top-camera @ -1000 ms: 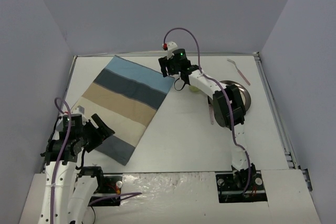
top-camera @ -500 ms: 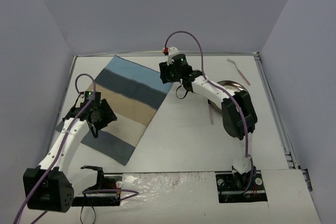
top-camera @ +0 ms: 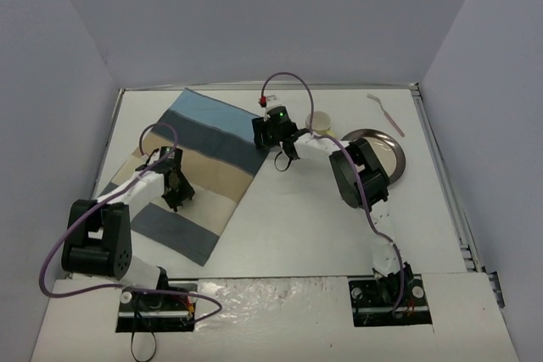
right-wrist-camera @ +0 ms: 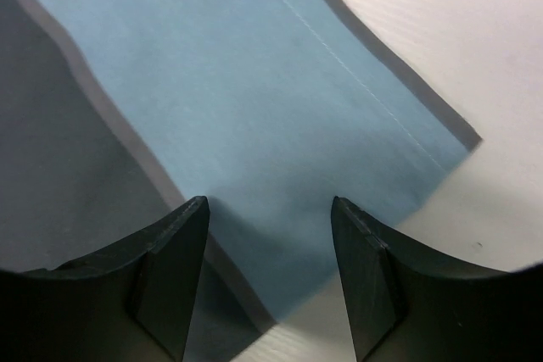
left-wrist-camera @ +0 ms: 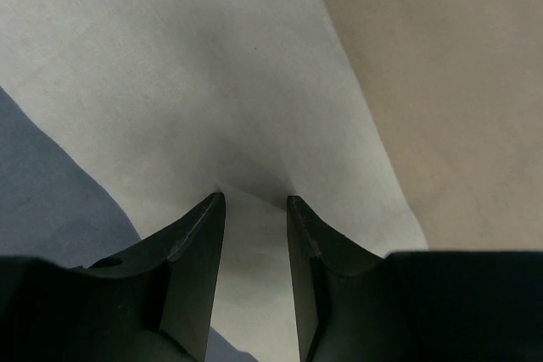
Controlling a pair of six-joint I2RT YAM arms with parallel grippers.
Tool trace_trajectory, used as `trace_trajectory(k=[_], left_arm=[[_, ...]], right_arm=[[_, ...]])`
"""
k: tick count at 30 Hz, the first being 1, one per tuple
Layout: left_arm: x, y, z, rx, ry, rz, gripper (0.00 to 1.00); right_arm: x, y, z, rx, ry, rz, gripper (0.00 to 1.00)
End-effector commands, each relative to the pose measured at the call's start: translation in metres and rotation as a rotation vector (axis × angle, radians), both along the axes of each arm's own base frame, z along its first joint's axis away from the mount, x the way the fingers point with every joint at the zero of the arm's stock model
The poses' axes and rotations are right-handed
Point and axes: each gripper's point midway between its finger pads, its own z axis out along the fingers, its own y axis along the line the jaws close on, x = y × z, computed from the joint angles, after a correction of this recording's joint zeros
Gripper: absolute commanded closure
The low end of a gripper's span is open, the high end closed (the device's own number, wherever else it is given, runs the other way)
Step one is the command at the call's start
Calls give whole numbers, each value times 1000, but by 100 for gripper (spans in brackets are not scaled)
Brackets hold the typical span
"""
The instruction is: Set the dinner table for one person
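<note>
The striped blue-and-beige placemat (top-camera: pixel 204 158) lies askew on the left half of the white dinner table (top-camera: pixel 297 226). My left gripper (top-camera: pixel 176 186) is down on its pale stripe. In the left wrist view (left-wrist-camera: pixel 254 198) the jaws stand a narrow gap apart, tips pressing the cloth (left-wrist-camera: pixel 170 82), which puckers slightly between them. My right gripper (top-camera: pixel 265 133) is open over the mat's light-blue right corner. In the right wrist view (right-wrist-camera: pixel 270 203) its fingers straddle the light-blue stripe (right-wrist-camera: pixel 254 82) near the corner, with bare table (right-wrist-camera: pixel 475 40) beyond.
A small pale cup (top-camera: pixel 320 120) stands just right of the right gripper. A metal plate (top-camera: pixel 394 158) lies at the right, partly under the right arm. A pink utensil (top-camera: pixel 386 114) lies at the far right. Side walls enclose the table.
My left arm moved a little over the placemat and lowered, its jaws narrowing. My right gripper dropped toward the mat's right corner, uncovering the cup.
</note>
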Motion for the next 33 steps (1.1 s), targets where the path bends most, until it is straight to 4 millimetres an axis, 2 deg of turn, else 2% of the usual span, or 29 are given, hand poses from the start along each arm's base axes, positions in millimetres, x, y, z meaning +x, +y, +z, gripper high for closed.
trace_trajectory(k=[1, 4, 8, 13, 16, 20, 22, 25, 28, 30, 33], left_arm=[[16, -2, 0, 1, -58, 23, 69], [10, -2, -9, 2, -33, 25, 70], [3, -4, -17, -11, -10, 30, 70], [0, -5, -15, -19, -15, 28, 70], [7, -6, 1, -5, -47, 0, 67], [28, -9, 48, 19, -134, -49, 57], [38, -12, 74, 30, -187, -72, 51], [51, -19, 115, 44, -268, -120, 47], [59, -29, 146, 47, -342, -177, 43], [61, -43, 157, 37, -384, -231, 42], [67, -71, 163, -10, -450, -317, 46]], right_arm=[[16, -37, 18, 27, -50, -153, 43], [10, -62, 11, -6, -33, -226, 43], [4, -86, 4, -32, -11, -279, 43], [7, -83, 15, -22, -23, -251, 43], [12, -73, 35, 9, -47, -220, 43], [14, -57, 89, 58, -132, -168, 42], [10, -51, 124, 86, -185, -144, 41], [-2, -43, 172, 121, -256, -111, 38], [-22, -44, 218, 166, -321, -95, 35], [-35, -50, 228, 183, -333, -96, 32], [-57, -72, 245, 218, -345, -143, 29]])
